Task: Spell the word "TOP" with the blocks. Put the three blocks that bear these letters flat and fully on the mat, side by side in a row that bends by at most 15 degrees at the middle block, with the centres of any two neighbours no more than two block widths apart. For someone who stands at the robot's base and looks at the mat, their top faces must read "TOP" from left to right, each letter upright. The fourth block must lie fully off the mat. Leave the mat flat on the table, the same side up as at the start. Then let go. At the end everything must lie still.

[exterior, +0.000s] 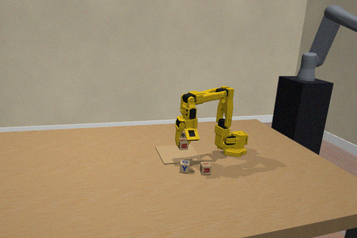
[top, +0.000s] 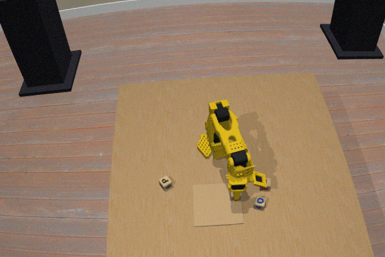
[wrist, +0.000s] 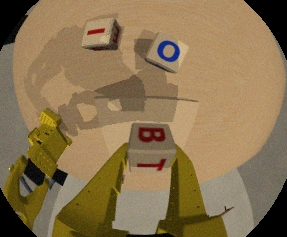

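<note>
My gripper (top: 236,197) is shut on the T block (wrist: 151,146), whose side shows a red B in the exterior view (exterior: 183,144). I hold the block just above the right part of the tan mat (top: 217,205), close to its surface. In the top view the arm hides most of this block. The O block (top: 260,202) lies on the table just right of the mat. The P block (top: 165,182) lies on the table to the mat's left. In the wrist view the O block (wrist: 166,52) lies beyond the held block.
The fourth block, with a red I on top (wrist: 101,32), lies off the mat beside the O block and shows an R side (exterior: 205,168). My yellow base (exterior: 233,143) stands behind the mat. Black pedestals (top: 37,33) stand beyond the table.
</note>
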